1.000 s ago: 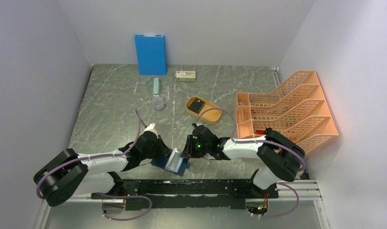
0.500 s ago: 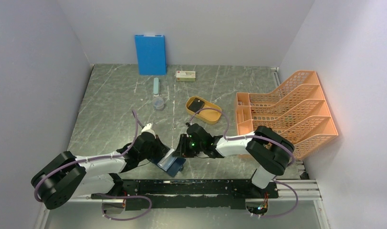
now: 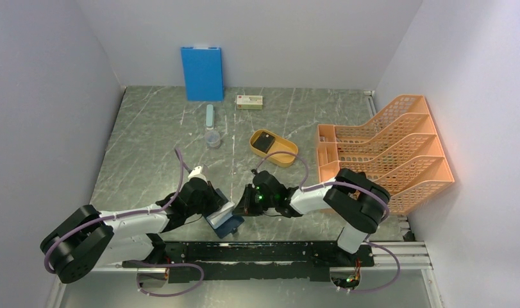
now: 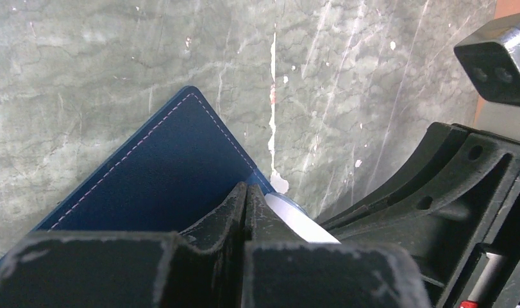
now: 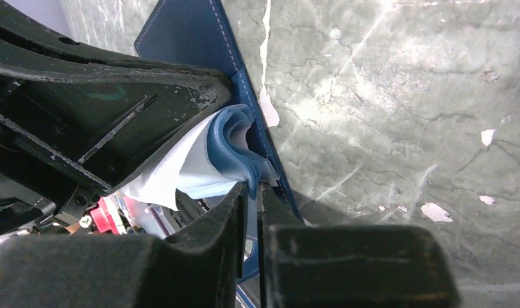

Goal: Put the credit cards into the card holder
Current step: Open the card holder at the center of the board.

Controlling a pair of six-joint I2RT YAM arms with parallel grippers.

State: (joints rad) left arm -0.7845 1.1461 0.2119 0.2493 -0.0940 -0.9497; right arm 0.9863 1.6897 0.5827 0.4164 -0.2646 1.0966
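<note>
The navy card holder (image 3: 224,219) sits near the table's front edge between my two grippers, tilted up with its pale inside showing. My left gripper (image 3: 218,209) is shut on the edge of its stitched cover (image 4: 154,173), jaws pressed together (image 4: 246,192). From the right, my right gripper (image 3: 243,206) has its jaws nearly together (image 5: 252,192) on the curled light-blue inner lip (image 5: 234,144) of the card holder (image 5: 186,32). A pale sheet (image 5: 180,173) bulges out of the holder beside that lip. I cannot pick out the credit cards in any view.
An orange file rack (image 3: 385,151) fills the right side. A yellow oval tray (image 3: 286,160) with a dark item lies mid-table. At the back stand a bright blue board (image 3: 202,72) and a small box (image 3: 249,101); a clear cup (image 3: 213,138) and a pale bar (image 3: 209,115) lie nearer.
The right gripper has shifted left. The holder looks narrower and more upright. The right gripper's jaws have narrowed onto its inner lip.
</note>
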